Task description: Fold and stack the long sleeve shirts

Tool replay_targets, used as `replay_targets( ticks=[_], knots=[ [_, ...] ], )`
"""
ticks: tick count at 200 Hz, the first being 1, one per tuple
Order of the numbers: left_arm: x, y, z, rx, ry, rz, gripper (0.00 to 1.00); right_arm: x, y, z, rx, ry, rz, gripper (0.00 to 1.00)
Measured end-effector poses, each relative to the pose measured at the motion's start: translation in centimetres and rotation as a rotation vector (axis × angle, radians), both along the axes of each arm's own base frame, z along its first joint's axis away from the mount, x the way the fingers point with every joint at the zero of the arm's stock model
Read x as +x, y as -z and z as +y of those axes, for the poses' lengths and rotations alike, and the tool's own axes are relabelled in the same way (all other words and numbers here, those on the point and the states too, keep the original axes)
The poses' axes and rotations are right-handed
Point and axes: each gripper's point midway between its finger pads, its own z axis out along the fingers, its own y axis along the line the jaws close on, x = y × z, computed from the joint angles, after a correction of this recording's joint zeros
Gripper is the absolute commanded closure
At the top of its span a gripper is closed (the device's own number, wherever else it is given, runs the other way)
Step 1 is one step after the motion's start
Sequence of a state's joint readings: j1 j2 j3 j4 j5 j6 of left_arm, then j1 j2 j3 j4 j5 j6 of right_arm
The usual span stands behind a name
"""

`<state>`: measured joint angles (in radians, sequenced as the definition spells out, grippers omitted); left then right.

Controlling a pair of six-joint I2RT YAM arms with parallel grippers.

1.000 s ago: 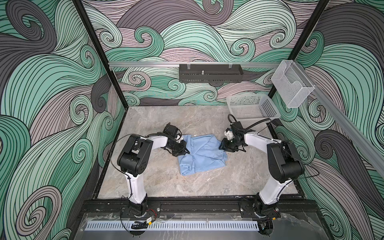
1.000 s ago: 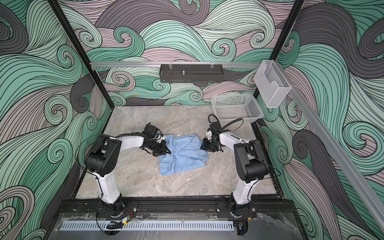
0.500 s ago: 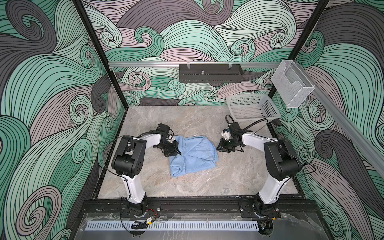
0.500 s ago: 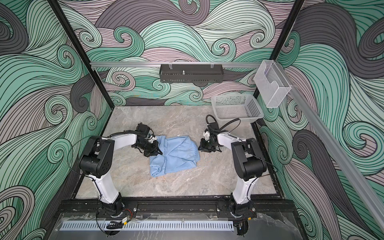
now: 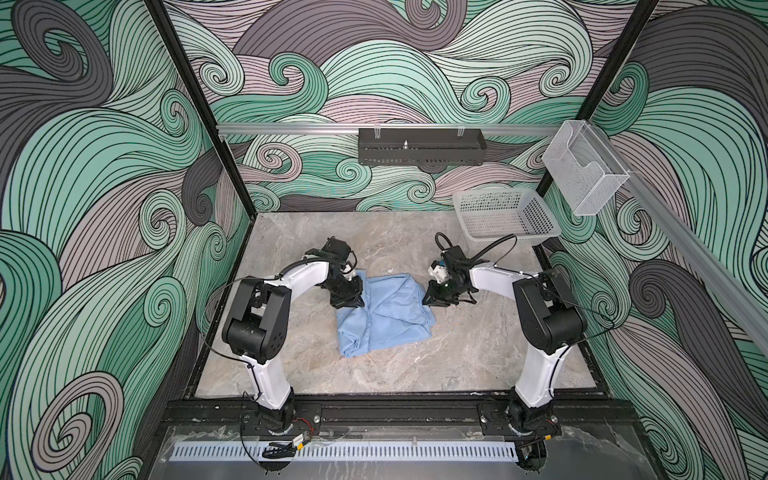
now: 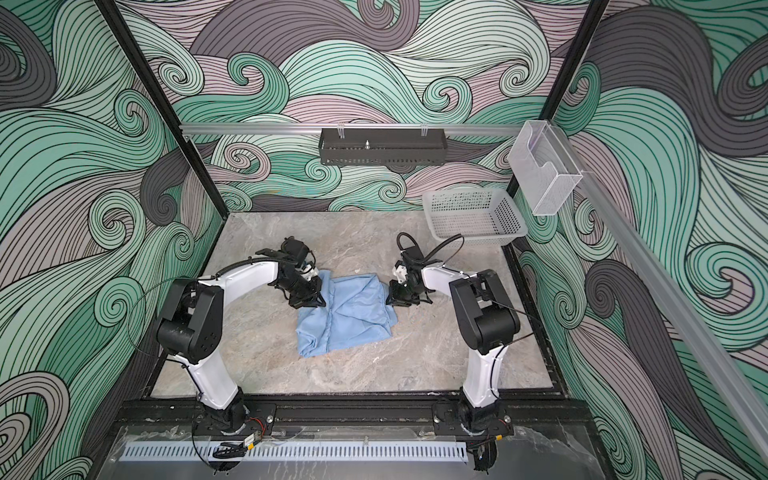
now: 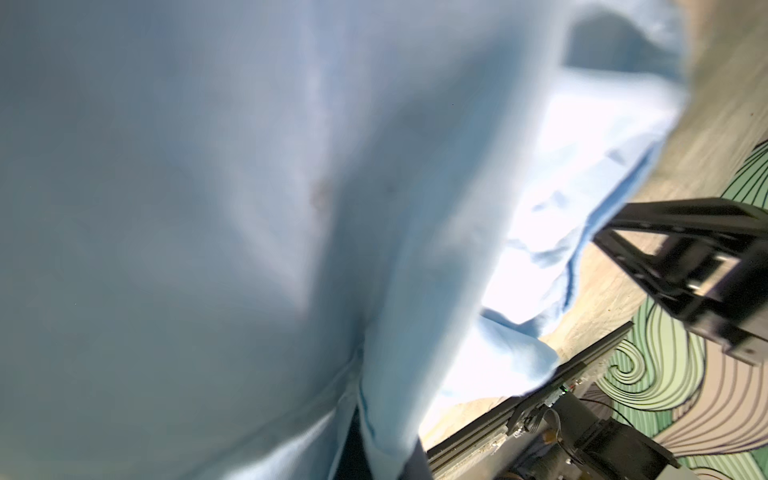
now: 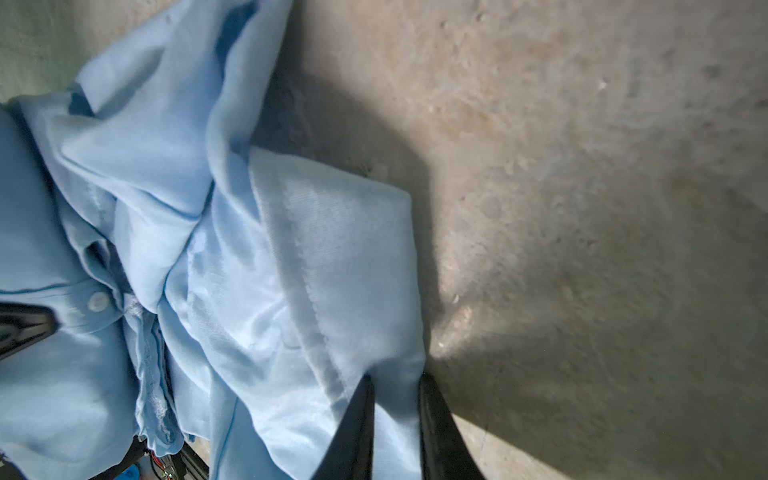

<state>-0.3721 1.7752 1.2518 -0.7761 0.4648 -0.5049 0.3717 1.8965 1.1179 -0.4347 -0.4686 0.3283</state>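
Two robot arms flank a light blue shirt (image 5: 384,318) that lies crumpled in a loose, uneven fold near the middle of the stone-patterned table (image 5: 415,374), seen in both top views. The left gripper (image 5: 348,302) is raised a little at the shirt's far left edge with its jaws closed tight on a fold of the cloth. From the left wrist, blurred blue fabric hangs just before the lens and fills most of the view, a seam running down toward the pinch, while a brighter stretch of the shirt lies on the table beyond. The right gripper (image 5: 434,297) meets the shirt's right edge, toward its far side. In the right wrist view its two dark fingers (image 8: 357,424) stand close together on either side of a hemmed strip, with cloth lying loose in the narrow gap between them. A small white button (image 8: 97,301) shows among the wrinkles there, and the gripper's shadow falls on the bare table beside the hem. The shirt's near part rests on the table, bunched at its near left corner. A pale perforated basket (image 5: 515,239) stands at the table's far right corner, well apart from the shirt, with the right arm's black cable looping in front of it
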Motion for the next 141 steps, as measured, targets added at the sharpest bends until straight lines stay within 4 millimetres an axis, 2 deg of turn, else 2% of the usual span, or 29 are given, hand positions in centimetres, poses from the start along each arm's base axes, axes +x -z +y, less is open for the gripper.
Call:
replay_targets(
  ticks=[27,52,104,141],
  knots=[
    [0.5,-3.3,-2.8,0.006,0.033,-0.080,1.00,-0.3,0.0,0.4,-0.002,-0.016,0.001,0.81],
    [0.0,-4.4,-5.1,0.015,0.048,-0.101,1.00,-0.6,0.0,0.7,-0.003,-0.026,0.002,0.82],
    [-0.6,-3.7,-8.8,0.037,0.020,-0.079,1.00,-0.7,0.1,0.8,-0.005,-0.032,0.002,0.82],
    [0.0,-2.7,-11.0,0.019,-0.034,-0.068,1.00,-0.7,0.1,0.7,-0.007,-0.032,0.003,0.83]
  ],
)
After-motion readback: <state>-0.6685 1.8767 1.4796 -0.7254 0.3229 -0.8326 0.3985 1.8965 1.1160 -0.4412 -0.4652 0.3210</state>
